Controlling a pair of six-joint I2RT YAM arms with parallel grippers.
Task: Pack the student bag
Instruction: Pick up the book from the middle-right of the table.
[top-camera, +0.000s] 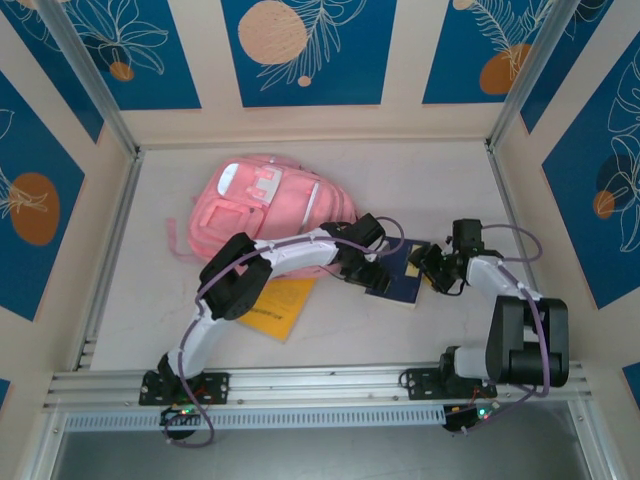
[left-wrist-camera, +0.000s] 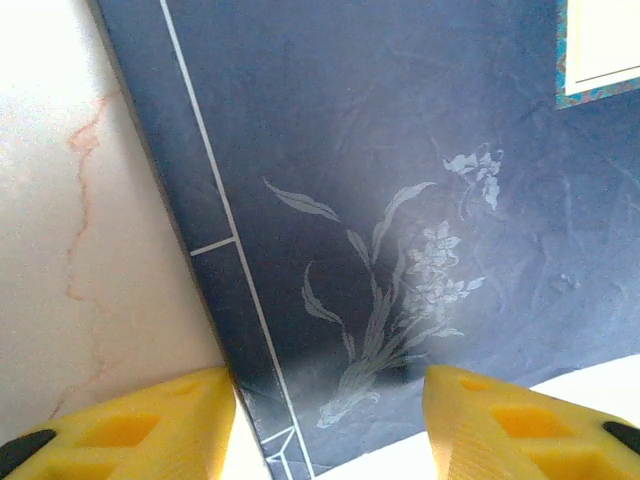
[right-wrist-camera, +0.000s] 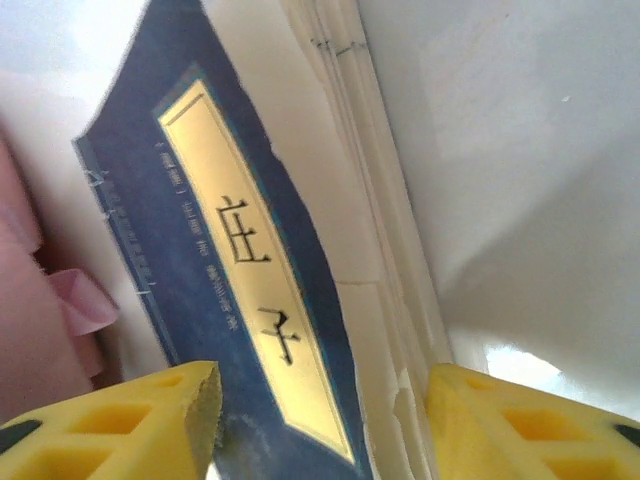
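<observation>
Yellow fingertips (left-wrist-camera: 150, 420) of the left gripper (left-wrist-camera: 330, 430) stand half apart astride the dark blue book (left-wrist-camera: 400, 150), clamping nothing. The right gripper (right-wrist-camera: 320, 430), also half open, straddles the book's page edge, evidently to share the lift. The student bag (top-camera: 265, 205) lies flat on the table (top-camera: 430, 180), near the book on its far-left side.

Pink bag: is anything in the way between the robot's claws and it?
Nothing loose that I can see. The left claw and the right claw are both at the blue book, which lies right next to the pink bag. Only the left arm itself stretches along the bag's near edge.
</observation>
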